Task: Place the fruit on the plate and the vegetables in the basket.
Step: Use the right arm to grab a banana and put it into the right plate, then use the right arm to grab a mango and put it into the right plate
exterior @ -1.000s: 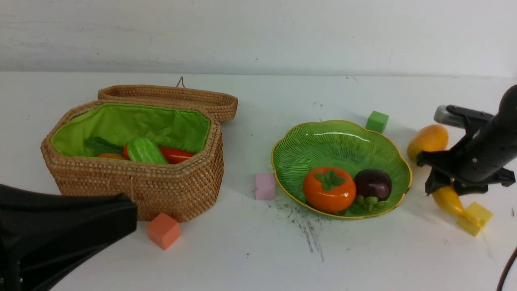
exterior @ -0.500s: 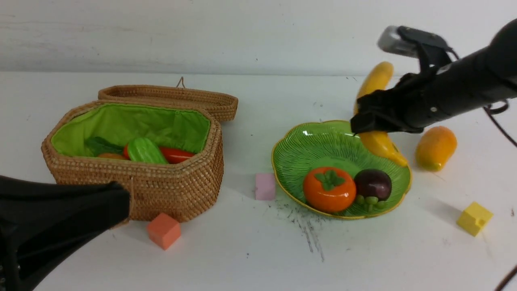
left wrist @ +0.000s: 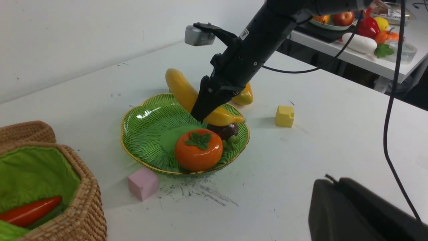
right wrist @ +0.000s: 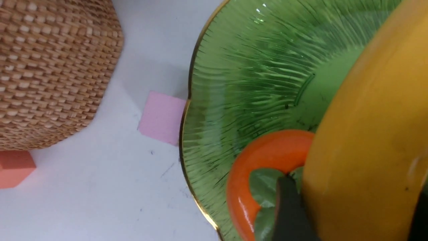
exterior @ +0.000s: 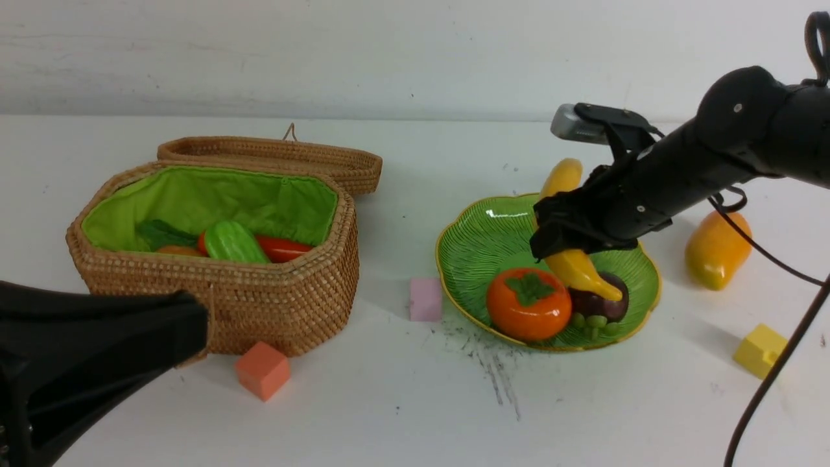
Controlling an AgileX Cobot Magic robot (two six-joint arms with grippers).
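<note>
My right gripper (exterior: 565, 245) hangs low over the green leaf-shaped plate (exterior: 489, 237), opening around the yellow banana (exterior: 576, 269), which lies slanted between its fingers (right wrist: 289, 207). The banana's lower tip rests over the dark purple mangosteen (exterior: 600, 306). The orange persimmon (exterior: 528, 305) sits in the plate beside it. The mango (exterior: 716, 250) lies on the table right of the plate. In the wicker basket (exterior: 259, 305) lie the green gourd (exterior: 233, 243) and the red pepper. My left gripper (exterior: 198, 327) is shut and empty, in front of the basket.
A pink cube (exterior: 425, 299) lies between basket and plate. An orange cube (exterior: 262, 370) sits before the basket and a yellow cube (exterior: 760, 350) at the front right. The basket's lid (exterior: 272, 159) lies open behind it. A cable (exterior: 771, 363) trails from the right arm.
My right gripper lifted the banana from the table's right side, carried it left past the mango and lowered it over the plate onto the mangosteen. The left gripper hardly moved.
</note>
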